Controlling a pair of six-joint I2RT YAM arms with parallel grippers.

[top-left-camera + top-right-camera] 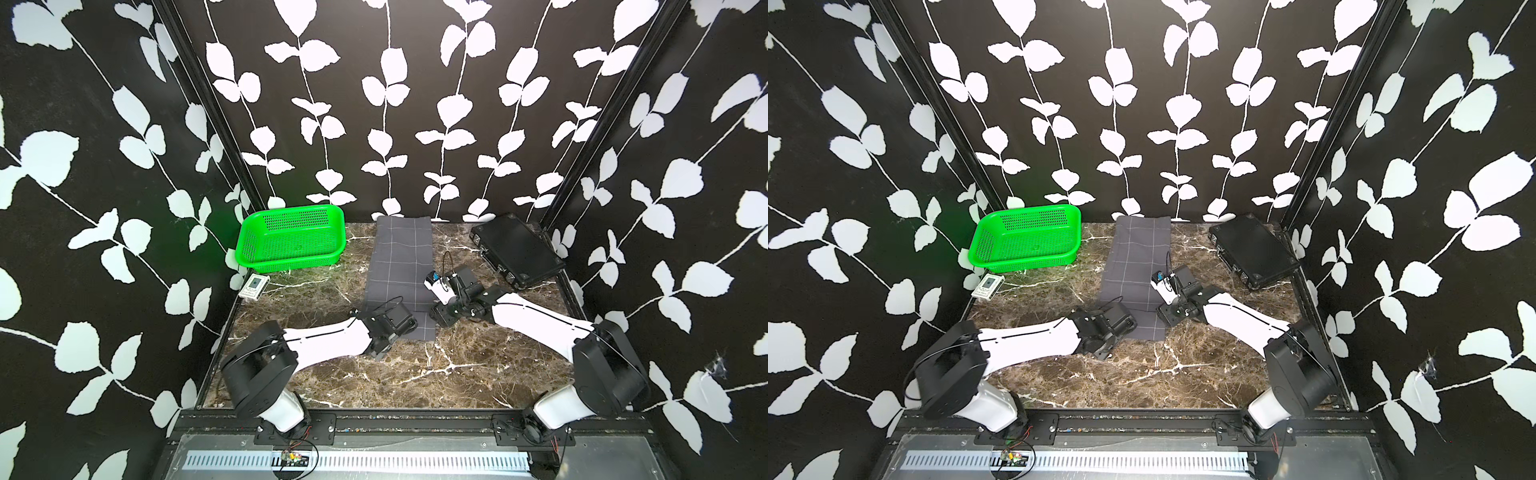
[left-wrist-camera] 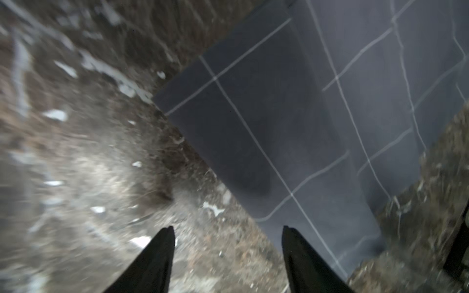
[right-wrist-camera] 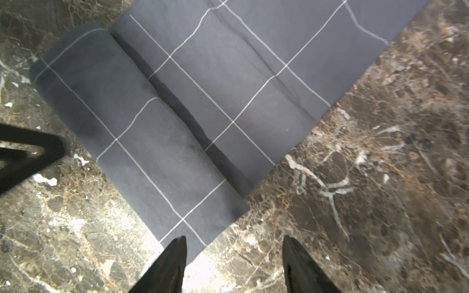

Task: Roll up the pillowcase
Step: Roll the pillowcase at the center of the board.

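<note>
- Pillowcase stretches from the worktop's back edge, its near end rolled.
- Left gripper and right gripper flank that end, jaws apart, empty.

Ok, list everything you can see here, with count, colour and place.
pillowcase: one, charcoal grey with white grid, table middle, near end loosely rolled
basket: one, green, far left corner
case: one, black, far right corner
small box: one, white, left edge, before the basket
table: one, brown marble, underneath everything
left gripper: one, black, open, by the pillowcase's near left edge
right gripper: one, black, open, by its near right corner
</note>
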